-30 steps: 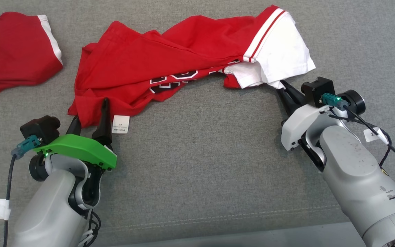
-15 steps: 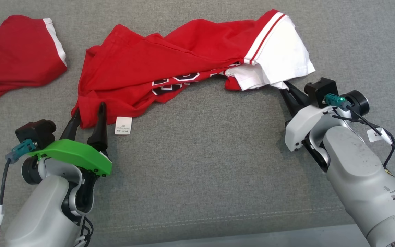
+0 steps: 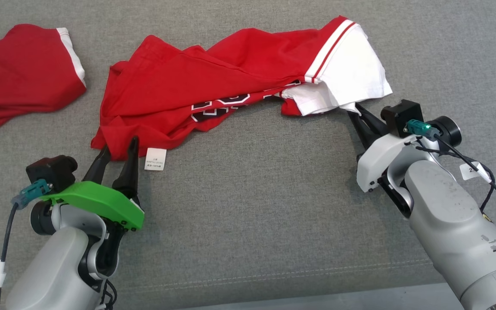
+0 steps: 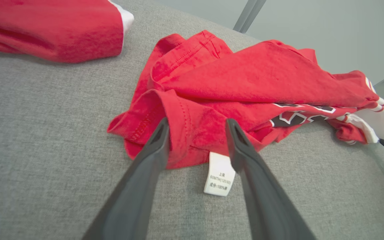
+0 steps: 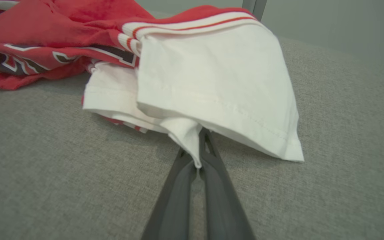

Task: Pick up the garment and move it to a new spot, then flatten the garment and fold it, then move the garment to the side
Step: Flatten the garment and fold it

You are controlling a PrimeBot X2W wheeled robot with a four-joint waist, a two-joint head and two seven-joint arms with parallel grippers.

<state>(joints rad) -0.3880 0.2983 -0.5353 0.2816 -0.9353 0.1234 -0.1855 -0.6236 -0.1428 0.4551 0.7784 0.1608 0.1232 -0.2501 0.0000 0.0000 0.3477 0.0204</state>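
Observation:
The garment [image 3: 213,86] is a red shirt with white sleeves and a black-and-white print, lying bunched in a long band across the grey cushion [image 3: 252,193]. My left gripper [image 3: 120,145] is open at its near left corner. In the left wrist view the two fingers of my left gripper [image 4: 197,122] straddle the folded red hem [image 4: 182,133], beside a white care label [image 4: 220,178]. My right gripper [image 3: 353,110] is shut on the white sleeve's edge at the right end. A pinch of white cloth [image 5: 192,140] sits between the fingers of my right gripper [image 5: 202,133].
A second red garment [image 3: 20,82] with a white cuff lies at the far left, apart from the shirt. The cushion's front seam [image 3: 274,273] runs below both arms. Bare grey fabric lies between the two grippers.
My left gripper's fingers have drawn slightly closer together around the red hem corner. The right gripper stays shut on the sleeve. The head view has shifted a little.

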